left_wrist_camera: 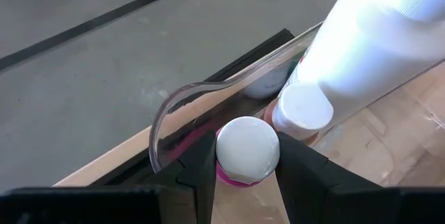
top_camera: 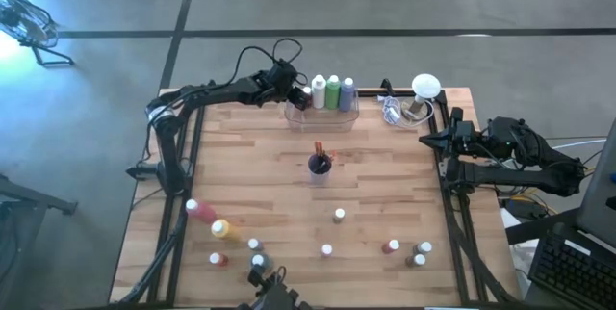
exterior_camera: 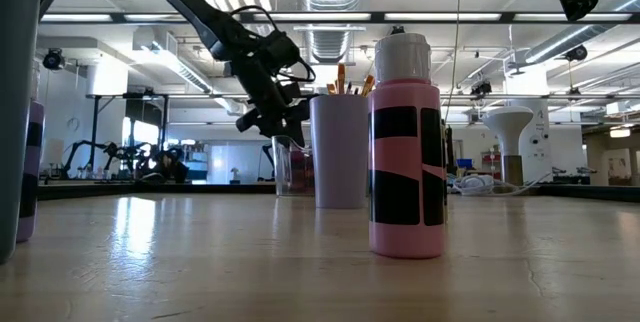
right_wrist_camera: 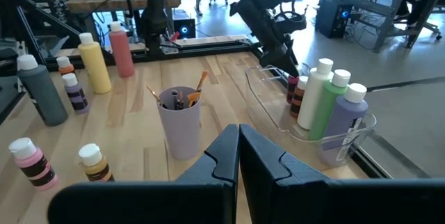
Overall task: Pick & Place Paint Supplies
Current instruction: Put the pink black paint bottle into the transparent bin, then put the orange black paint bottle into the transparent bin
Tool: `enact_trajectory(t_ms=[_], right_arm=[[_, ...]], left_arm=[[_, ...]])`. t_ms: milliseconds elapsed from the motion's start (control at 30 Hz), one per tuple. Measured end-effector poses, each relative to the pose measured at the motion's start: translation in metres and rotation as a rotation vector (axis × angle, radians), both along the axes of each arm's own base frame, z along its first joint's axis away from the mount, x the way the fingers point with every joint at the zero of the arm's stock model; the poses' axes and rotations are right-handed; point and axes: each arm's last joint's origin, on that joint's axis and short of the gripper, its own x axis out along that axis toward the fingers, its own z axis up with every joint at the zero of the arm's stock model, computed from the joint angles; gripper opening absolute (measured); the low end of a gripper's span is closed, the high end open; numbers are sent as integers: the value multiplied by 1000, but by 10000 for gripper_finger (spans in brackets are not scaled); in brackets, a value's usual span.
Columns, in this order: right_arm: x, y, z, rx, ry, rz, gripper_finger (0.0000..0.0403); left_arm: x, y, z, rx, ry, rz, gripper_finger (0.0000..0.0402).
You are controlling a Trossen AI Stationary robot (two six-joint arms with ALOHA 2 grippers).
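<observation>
So the sorting is being judged as maybe a third done here. Three tall plastic bottles (white (top_camera: 319, 91), green (top_camera: 333, 91), purple (top_camera: 347, 92)) are already being held upright in the clear plastic bin (top_camera: 339, 117) at the far edge of the wooden tabletop (top_camera: 385, 194), and at least one small dark-banded bottle (right_wrist_camera: 299, 96) is being seen inside it just beside the white one.

Right now a small pink bottle with a round white cap (left_wrist_camera: 247, 151) is being gripped between the fingers of the left pincer (left_wrist_camera: 245, 160), right at the bin's curved rim at its left end, so a drop-in is probably what's being set up.

Plenty is still being left out on the tabletop: a tall red-pink bottle (top_camera: 201, 211) and a tall yellow one (top_camera: 222, 229) standing near the front left, plus a scatter of small white-capped bottles across the front, including a pink black-banded one (exterior_camera: 406, 152).

A lavender plastic cup (top_camera: 320, 167) in the middle is being used for the thin paintbrushes (right_wrist_camera: 182, 97), which are standing in it already.

The right pincer (right_wrist_camera: 238, 151) is being kept fully closed on nothing, parked off the right side.
</observation>
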Motion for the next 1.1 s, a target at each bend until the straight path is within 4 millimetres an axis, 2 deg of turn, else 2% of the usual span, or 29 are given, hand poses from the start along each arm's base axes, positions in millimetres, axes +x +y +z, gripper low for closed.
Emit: enact_trajectory(t_ms=[333, 633, 733, 1100], right_arm=[[0, 0, 0, 0, 0, 0, 8], [0, 0, 0, 0, 0, 0, 8], [0, 0, 0, 1, 0, -1, 8], [0, 0, 0, 0, 0, -1, 8]], left_arm=[[0, 0, 0, 1, 5, -17, 165], [-2, -4, 6, -43, -34, -50, 170], [-4, -8, 13, -52, -56, -75, 172], [-23, -22, 68, 48, -151, -93, 171]])
